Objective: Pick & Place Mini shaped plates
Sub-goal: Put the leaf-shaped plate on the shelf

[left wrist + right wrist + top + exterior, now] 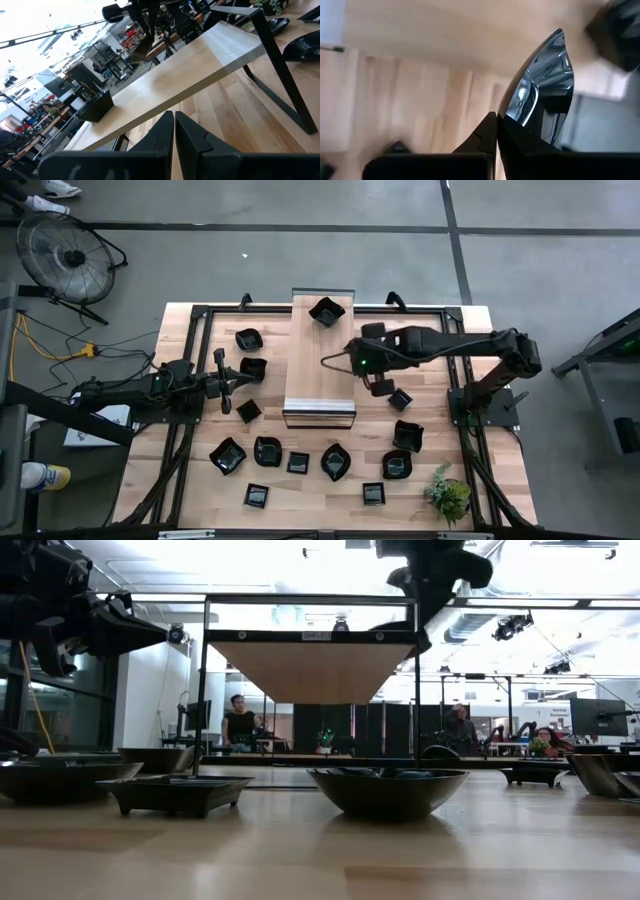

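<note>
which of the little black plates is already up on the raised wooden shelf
Only the square-ish black plate at the far end of the raised wooden shelf; one other plate is in the right gripper, and the rest lie on the table around it.

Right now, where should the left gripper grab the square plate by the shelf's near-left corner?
Come from above and pinch one rim edge of the square plate, one finger inside, one outside: it lies flat, open side up, clear of neighbours.

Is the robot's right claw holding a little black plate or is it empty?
Holding one. The right gripper is shut on a glossy black plate that sticks up between its fingers.
</note>
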Controlling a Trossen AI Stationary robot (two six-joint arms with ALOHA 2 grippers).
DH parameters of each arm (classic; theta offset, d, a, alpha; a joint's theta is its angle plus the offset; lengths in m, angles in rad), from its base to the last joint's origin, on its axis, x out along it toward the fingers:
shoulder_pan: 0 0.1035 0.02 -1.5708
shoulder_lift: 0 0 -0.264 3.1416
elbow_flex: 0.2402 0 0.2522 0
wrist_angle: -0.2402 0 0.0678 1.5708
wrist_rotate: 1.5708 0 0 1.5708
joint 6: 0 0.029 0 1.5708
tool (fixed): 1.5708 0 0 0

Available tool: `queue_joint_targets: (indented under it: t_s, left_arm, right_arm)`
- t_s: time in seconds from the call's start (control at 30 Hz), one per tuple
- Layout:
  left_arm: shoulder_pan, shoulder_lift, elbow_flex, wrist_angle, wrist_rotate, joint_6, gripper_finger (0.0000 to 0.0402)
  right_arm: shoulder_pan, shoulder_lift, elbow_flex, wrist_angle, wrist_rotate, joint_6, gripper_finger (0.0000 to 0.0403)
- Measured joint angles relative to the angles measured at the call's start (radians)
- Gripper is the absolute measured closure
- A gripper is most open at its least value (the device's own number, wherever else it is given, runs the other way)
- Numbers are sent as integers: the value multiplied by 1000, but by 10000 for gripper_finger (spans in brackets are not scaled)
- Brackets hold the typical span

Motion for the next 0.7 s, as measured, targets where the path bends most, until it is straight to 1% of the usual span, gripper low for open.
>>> queue_joint_targets:
  t_s: [0.13, 0.27, 0.43, 0.57, 0.7]
  left_arm:
    - [0, 0, 0, 0, 0, 0, 389]
    - [0, 0, 0, 0, 0, 0, 389]
    - [0, 0, 0, 0, 0, 0, 389]
    - [0, 0, 0, 0, 0, 0, 389]
    - [0, 0, 0, 0, 0, 0, 389]
  right_arm:
    - [27, 33, 0, 54, 73, -65, 393]
    - [42, 65, 0, 144, 111, -110, 392]
    - [45, 113, 11, 249, 136, -152, 393]
    - [35, 187, 101, 241, 136, -152, 399]
    - [16, 276, 220, 186, 134, -151, 399]
